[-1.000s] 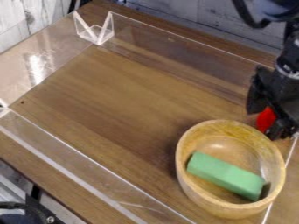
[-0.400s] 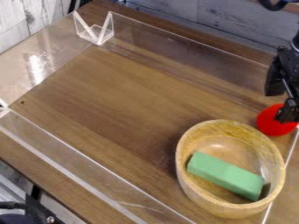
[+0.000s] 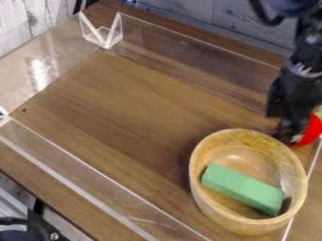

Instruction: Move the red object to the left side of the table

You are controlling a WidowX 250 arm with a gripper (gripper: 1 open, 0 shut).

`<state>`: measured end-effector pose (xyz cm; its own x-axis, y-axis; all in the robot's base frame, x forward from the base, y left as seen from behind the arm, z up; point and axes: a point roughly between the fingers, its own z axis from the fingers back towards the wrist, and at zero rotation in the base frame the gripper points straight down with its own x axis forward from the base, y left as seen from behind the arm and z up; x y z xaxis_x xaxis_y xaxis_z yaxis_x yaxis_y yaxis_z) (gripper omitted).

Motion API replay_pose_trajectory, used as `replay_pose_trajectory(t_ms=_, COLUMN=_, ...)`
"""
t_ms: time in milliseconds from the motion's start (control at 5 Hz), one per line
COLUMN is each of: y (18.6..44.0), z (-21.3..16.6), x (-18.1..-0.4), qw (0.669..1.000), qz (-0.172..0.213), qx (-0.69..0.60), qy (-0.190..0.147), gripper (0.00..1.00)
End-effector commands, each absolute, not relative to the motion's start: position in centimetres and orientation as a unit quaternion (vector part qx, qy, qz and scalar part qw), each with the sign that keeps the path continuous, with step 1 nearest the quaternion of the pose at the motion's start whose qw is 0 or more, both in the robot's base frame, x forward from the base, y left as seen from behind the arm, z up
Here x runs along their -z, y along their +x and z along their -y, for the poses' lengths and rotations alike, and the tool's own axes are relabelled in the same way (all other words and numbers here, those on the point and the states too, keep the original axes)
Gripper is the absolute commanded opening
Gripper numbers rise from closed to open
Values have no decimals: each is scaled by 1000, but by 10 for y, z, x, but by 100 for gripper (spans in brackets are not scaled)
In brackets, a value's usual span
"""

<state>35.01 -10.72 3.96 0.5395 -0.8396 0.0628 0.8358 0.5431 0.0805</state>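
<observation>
Red toy fruit (image 3: 306, 131) being crowded at far right by claw (image 3: 287, 118), jaws apparently wide, grip unconfirmed; lift and carry to surface's (image 3: 113, 104) left still being awaited.

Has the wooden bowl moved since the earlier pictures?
No. The bowl sits in the same spot against the clear wall, with the green block still inside.
</observation>
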Motion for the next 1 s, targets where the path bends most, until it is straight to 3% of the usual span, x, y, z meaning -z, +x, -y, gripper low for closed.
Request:
replay_pose_trajectory(t_ms=0, y=367, z=110, x=-62, qw=864, qz=92, qx=494, qy=31, gripper=100)
replay_pose_trajectory(t_ms=200, y=374, z=112, x=-57, qw=852, qz=93, qx=514, qy=32, gripper=100)
replay_pose_trajectory(t_ms=600, y=359, z=129, x=-68, qw=876, qz=93, qx=471, qy=41, gripper=100)
replay_pose_trajectory(t_ms=800, y=365, z=130, x=-70, qw=882, qz=92, qx=461, qy=39, gripper=0)
